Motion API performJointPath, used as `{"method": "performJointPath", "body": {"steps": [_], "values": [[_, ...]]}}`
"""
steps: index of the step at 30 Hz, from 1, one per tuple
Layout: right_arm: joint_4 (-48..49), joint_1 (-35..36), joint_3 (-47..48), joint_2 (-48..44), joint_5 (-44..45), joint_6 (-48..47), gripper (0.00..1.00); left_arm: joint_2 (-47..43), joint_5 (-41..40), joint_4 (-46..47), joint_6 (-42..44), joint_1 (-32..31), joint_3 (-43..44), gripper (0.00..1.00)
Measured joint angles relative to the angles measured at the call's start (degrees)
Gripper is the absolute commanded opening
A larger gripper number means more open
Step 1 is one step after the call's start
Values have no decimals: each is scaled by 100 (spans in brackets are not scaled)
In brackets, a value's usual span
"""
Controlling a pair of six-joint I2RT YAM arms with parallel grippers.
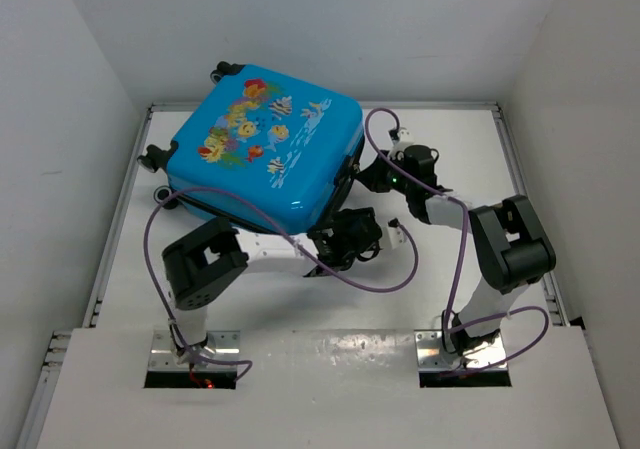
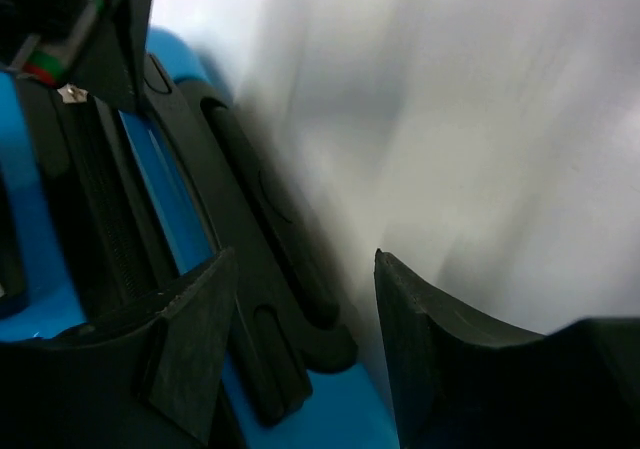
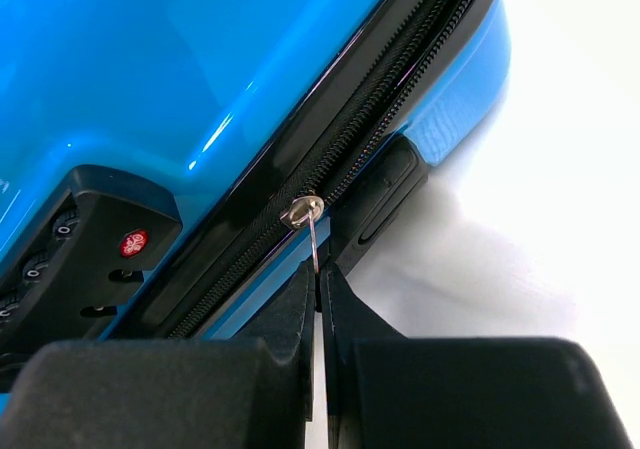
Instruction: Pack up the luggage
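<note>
The luggage (image 1: 262, 147) is a bright-blue hard-shell suitcase with fish prints, lying flat and closed at the back left of the table. My right gripper (image 3: 320, 294) is shut on the thin metal zipper pull (image 3: 313, 241) hanging from the silver slider (image 3: 302, 210) on the black zipper band (image 3: 372, 129). A combination lock (image 3: 100, 234) shows to the left. My left gripper (image 2: 305, 319) is open against the suitcase's near edge, next to the black carry handle of the blue shell (image 2: 340, 419). In the top view it sits at the near right corner (image 1: 345, 237).
White walls enclose the table (image 1: 440, 289) on three sides. Purple cables (image 1: 400, 269) loop over both arms. The right arm (image 1: 505, 244) bends along the right side. Black wheels (image 1: 155, 156) stick out at the suitcase's left.
</note>
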Motion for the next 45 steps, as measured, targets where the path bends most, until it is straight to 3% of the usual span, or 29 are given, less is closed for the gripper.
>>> {"method": "performJointPath", "body": {"steps": [8, 16, 21, 28, 32, 35, 39, 41, 45], "values": [[42, -96, 0, 0, -203, 4, 0, 774, -632, -444, -568, 313, 885, 56], [127, -118, 0, 0, -205, 4, 0, 804, -389, -796, -1141, 573, 1178, 52], [177, -125, 4, 7, -162, 2, 0, 887, -223, -938, -1390, 656, 1340, 52], [282, -229, 127, 125, -136, -17, 0, 1427, -577, -1311, -1670, 671, 2013, 55], [334, -299, 181, 177, -164, -13, 0, 1596, -802, -1421, -1751, 671, 2210, 45], [334, -299, 190, 177, -157, -17, 0, 1589, -828, -1432, -1766, 671, 2166, 43], [337, -299, 190, 177, -149, -20, 0, 1580, -890, -1438, -1773, 682, 2127, 27], [339, -299, 190, 177, -133, -26, 0, 1574, -918, -1438, -1757, 708, 2105, 13], [339, -269, 190, 177, -83, -61, 0, 1377, -710, -1220, -1803, 750, 1875, 2]]}}
